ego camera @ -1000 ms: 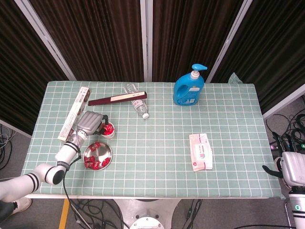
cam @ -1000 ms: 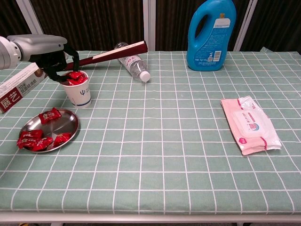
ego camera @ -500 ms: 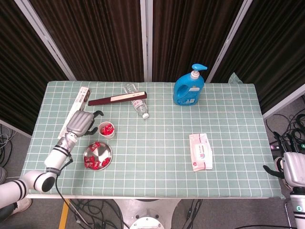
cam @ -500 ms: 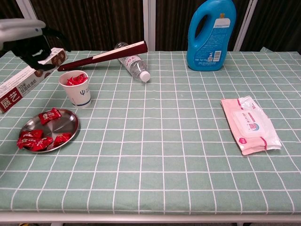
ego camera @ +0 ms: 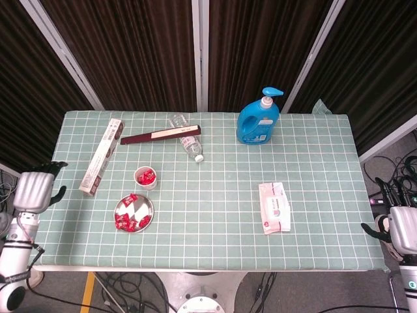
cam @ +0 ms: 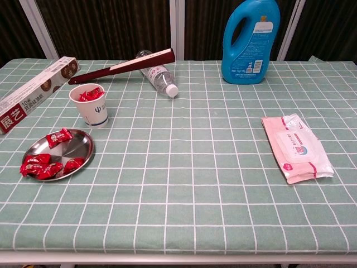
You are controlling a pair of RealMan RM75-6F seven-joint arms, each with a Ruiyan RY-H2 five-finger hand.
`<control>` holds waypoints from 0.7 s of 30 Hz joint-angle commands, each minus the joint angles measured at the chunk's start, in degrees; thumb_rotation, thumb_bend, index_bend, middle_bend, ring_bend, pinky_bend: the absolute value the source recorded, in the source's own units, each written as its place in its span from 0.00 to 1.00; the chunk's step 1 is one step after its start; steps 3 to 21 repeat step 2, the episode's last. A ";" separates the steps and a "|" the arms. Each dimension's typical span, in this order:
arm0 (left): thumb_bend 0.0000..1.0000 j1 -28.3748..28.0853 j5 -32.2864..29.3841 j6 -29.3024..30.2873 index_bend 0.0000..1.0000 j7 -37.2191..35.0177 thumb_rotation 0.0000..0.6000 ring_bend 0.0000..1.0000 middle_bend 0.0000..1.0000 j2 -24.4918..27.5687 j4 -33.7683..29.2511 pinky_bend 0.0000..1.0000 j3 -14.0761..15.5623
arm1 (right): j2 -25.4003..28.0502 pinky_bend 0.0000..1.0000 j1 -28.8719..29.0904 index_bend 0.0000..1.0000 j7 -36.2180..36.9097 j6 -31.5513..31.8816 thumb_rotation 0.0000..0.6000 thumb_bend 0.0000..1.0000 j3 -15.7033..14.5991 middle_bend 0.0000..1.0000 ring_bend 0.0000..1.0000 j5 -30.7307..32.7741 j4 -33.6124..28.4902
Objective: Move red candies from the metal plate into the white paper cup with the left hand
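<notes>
left hand (ego camera: pixel 34 189) hangs off the table's left edge, fingers curled in loosely, holding nothing that shows; it appears in the head view only. right hand (ego camera: pixel 404 231) sits off the right edge; its fingers are spread open. the metal plate (cam: pixel 83 151) holds several red candies (cam: pixel 49 167), most bunched at its near-left rim, one (cam: pixel 58 137) toward the back. the white paper cup (cam: pixel 95 114), just behind the plate, already holds some. plate and cup lie well apart from the left hand. for the next pick, open the fingers before descending, take one wrapped piece from the cluster, and keep clear of the cup.
</notes>
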 commanded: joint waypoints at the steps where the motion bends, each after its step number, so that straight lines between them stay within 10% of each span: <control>1: 0.33 3.30 1.06 3.25 0.32 0.35 1.00 0.35 0.39 0.40 -0.08 0.42 1.51 | -0.51 0.26 -0.05 0.01 0.09 0.95 1.00 0.04 -0.11 0.13 0.00 -1.12 0.58; 21: 0.33 4.24 1.40 4.19 0.32 0.73 1.00 0.35 0.39 0.52 -0.44 0.42 1.87 | -0.74 0.25 -0.15 0.01 0.20 1.56 1.00 0.04 -0.18 0.13 0.00 -1.73 0.79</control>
